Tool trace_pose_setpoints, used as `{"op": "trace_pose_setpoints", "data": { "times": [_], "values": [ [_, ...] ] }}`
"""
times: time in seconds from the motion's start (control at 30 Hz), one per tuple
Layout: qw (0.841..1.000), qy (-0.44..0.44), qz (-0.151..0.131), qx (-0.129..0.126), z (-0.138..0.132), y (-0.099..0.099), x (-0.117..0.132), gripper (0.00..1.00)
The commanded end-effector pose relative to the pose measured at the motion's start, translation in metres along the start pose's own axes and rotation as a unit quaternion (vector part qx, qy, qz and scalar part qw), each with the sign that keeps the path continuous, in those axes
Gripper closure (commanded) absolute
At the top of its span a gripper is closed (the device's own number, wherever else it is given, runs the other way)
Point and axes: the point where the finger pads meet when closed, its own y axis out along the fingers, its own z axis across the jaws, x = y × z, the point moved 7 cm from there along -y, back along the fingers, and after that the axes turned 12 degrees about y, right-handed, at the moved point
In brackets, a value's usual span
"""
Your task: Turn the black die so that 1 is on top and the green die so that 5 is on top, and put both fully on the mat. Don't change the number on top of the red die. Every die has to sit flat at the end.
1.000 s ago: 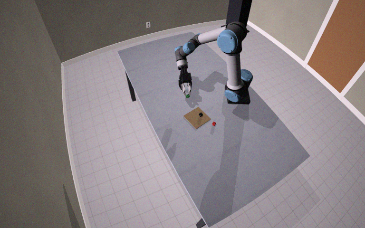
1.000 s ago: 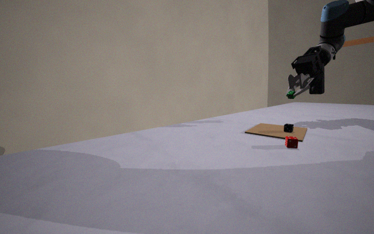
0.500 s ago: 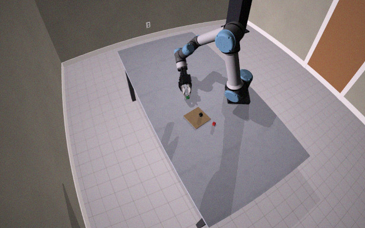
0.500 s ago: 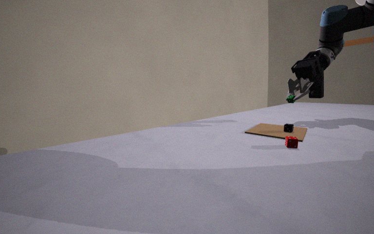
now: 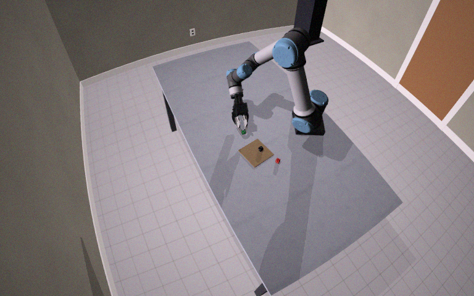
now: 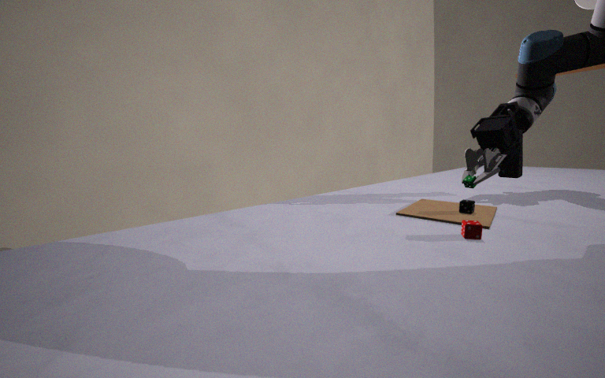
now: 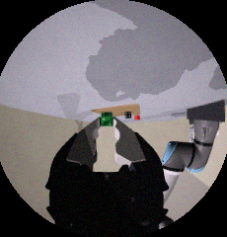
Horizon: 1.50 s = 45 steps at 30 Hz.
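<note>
My gripper [image 5: 243,131] [image 6: 469,179] [image 7: 107,118] is shut on the green die [image 5: 244,132] [image 6: 469,182] [image 7: 107,118]. It holds the die in the air, tilted, behind the mat as seen in the exterior view. The black die [image 5: 260,148] [image 6: 466,206] [image 7: 127,115] sits on the brown mat [image 5: 249,153] [image 6: 428,210] [image 7: 115,109], towards one side. The red die [image 5: 278,160] [image 6: 472,230] [image 7: 137,118] sits on the table beside the mat, off it. The numbers on top of the dice are too small to read surely.
The grey table [image 5: 328,219] [image 6: 296,304] carries the mat and the arm's base [image 5: 308,126]. The arm's shadow falls across the table near the mat. A wall stands beyond the table's far edge.
</note>
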Motion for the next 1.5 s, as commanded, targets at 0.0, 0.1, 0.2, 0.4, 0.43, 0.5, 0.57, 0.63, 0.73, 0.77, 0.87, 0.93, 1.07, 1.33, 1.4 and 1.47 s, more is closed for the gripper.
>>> {"op": "trace_pose_setpoints", "data": {
  "times": [0.0,0.1,0.2,0.4,0.43,0.5,0.57,0.63,0.73,0.77,0.87,0.93,1.07,1.33,1.4,1.47],
  "values": [
    [1.000,0.000,0.000,0.000,-0.0021,0.0055,-0.0082,0.97],
    [1.000,0.000,0.000,0.000,-0.0026,0.0072,-0.0107,0.97],
    [1.000,0.000,0.000,0.000,-0.0027,0.0075,-0.0111,0.97],
    [1.000,0.000,0.000,0.000,-0.0027,0.0077,-0.0114,0.97],
    [1.000,0.000,0.000,0.000,-0.0027,0.0077,-0.0114,0.97],
    [1.000,0.000,0.000,0.000,-0.0027,0.0077,-0.0114,0.97],
    [1.000,0.000,0.000,0.000,-0.0027,0.0077,-0.0114,0.97],
    [1.000,0.000,0.000,0.000,-0.0027,0.0077,-0.0114,0.97],
    [1.000,0.000,0.000,0.000,-0.0027,0.0077,-0.0114,0.97],
    [1.000,0.000,0.000,0.000,-0.0027,0.0077,-0.0114,0.97],
    [1.000,0.000,0.000,0.000,-0.0027,0.0077,-0.0114,0.97],
    [1.000,0.000,0.000,0.000,-0.0027,0.0077,-0.0114,0.97],
    [1.000,0.000,0.000,0.000,-0.0027,0.0077,-0.0114,0.97],
    [1.000,0.000,0.000,0.000,-0.0027,0.0077,-0.0114,0.97],
    [1.000,0.000,0.000,0.000,-0.0027,0.0077,-0.0114,0.97],
    [1.000,0.000,0.000,0.000,-0.0027,0.0077,-0.0114,0.97]
  ]
}}
